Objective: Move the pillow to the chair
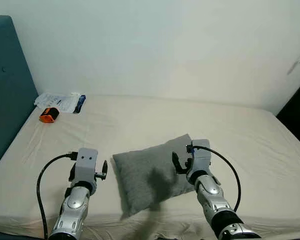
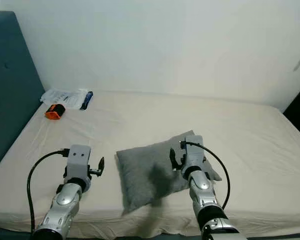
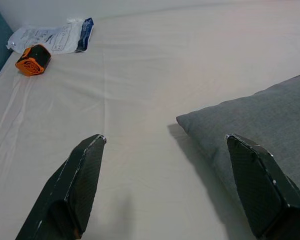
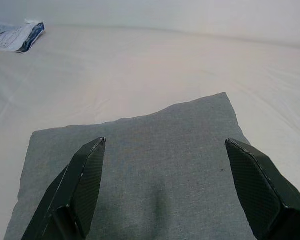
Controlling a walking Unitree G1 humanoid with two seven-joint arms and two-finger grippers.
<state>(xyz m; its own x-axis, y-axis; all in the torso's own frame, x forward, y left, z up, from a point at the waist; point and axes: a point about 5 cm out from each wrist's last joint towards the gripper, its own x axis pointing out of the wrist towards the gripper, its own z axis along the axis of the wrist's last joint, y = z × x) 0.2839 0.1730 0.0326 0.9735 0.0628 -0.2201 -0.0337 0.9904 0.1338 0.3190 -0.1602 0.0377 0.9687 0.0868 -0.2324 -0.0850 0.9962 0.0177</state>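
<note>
1. The grey pillow (image 1: 152,172) is lying flat on the bed (image 1: 140,120), close to the bed's near edge and roughly midway along it, untouched by either claw. Its long axis is running across the bed, from the near left up toward the far right, so one short end is facing each arm.

2. The right claw (image 1: 177,162) is hovering directly over the pillow's right half, with its shadow falling on the fabric. In the right wrist view its two black fingers (image 4: 80,185) are standing wide apart and pointing along the pillow surface (image 4: 140,165), gripping nothing.

3. The left claw (image 1: 101,170) is hanging just beside the pillow's left end, over bare sheet. In the left wrist view its fingers (image 3: 77,182) are likewise spread wide and empty; the pillow's corner (image 3: 250,125) is lying ahead and toward the inner finger.

4. The right arm is the nearer of the two, being already above the pillow; the left would need to shift inward toward the pillow's end to share the lift.

5. An orange object (image 1: 48,115) and a white plastic packet (image 1: 60,102) are resting at the far left corner of the bed, well apart from the pillow.

6. The transfer appears to be at its opening stage, the grasp not yet made.
</note>
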